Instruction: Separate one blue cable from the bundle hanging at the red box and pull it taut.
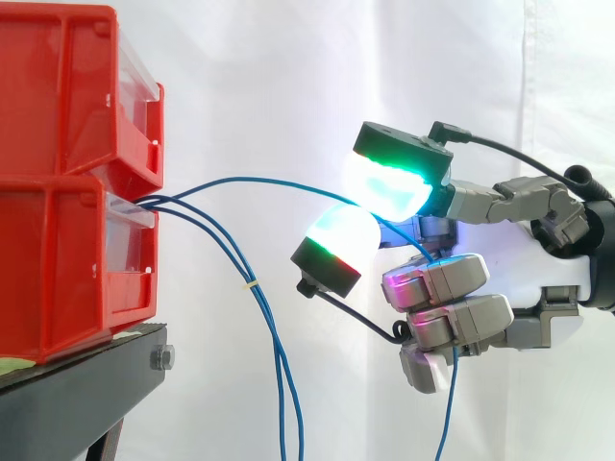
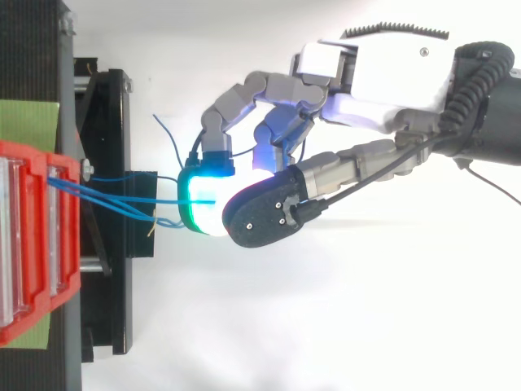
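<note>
I see the hand [image 1: 461, 279] pinching one blue cable [image 1: 259, 180] between two green-glowing pads [image 1: 389, 182]. The cable runs in a shallow arc from the lower red box [image 1: 58, 269] to the pinch. It sits above the other cables [image 1: 279, 355], which droop down.

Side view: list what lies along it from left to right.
red bins → hanging blue cables → hand, its glowing pads pinching one blue cable that runs back to the bins.
</note>
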Robot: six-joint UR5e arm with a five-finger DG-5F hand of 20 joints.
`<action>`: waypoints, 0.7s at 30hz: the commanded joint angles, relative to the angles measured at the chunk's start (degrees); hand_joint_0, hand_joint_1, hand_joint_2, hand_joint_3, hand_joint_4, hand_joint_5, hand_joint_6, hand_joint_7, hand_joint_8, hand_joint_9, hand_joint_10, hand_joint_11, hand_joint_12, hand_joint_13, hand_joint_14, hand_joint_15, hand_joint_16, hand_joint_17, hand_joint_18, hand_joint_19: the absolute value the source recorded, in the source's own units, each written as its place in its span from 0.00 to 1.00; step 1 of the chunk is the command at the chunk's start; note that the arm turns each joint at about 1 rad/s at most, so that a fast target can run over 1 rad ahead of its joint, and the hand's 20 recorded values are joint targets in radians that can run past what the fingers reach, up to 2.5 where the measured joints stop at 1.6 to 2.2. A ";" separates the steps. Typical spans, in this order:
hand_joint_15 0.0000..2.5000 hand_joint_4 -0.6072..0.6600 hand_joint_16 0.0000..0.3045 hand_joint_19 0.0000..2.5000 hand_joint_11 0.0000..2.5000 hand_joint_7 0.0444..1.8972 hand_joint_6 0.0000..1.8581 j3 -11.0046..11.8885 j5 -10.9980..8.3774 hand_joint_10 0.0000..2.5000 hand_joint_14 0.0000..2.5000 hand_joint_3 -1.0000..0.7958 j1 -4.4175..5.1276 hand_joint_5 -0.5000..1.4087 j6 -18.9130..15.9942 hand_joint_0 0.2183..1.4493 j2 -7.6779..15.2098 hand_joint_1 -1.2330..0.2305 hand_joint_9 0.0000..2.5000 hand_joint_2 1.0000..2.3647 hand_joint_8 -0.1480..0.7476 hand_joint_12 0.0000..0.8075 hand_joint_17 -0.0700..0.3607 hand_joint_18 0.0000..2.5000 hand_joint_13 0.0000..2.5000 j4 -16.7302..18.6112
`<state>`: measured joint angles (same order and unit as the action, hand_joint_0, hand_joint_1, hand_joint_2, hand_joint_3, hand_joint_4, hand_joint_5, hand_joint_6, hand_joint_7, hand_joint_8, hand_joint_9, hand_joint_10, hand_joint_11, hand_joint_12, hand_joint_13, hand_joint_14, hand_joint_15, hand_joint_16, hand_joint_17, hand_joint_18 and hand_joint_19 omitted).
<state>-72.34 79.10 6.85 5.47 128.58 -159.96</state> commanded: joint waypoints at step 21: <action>0.59 0.49 0.15 0.36 0.50 0.50 0.52 0.01 0.00 0.34 0.21 0.38 0.00 0.14 -0.02 0.42 0.00 0.41 0.36 0.01 0.47 0.34 0.40 0.37 0.46 0.00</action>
<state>-72.34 79.10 6.85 5.48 128.58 -159.96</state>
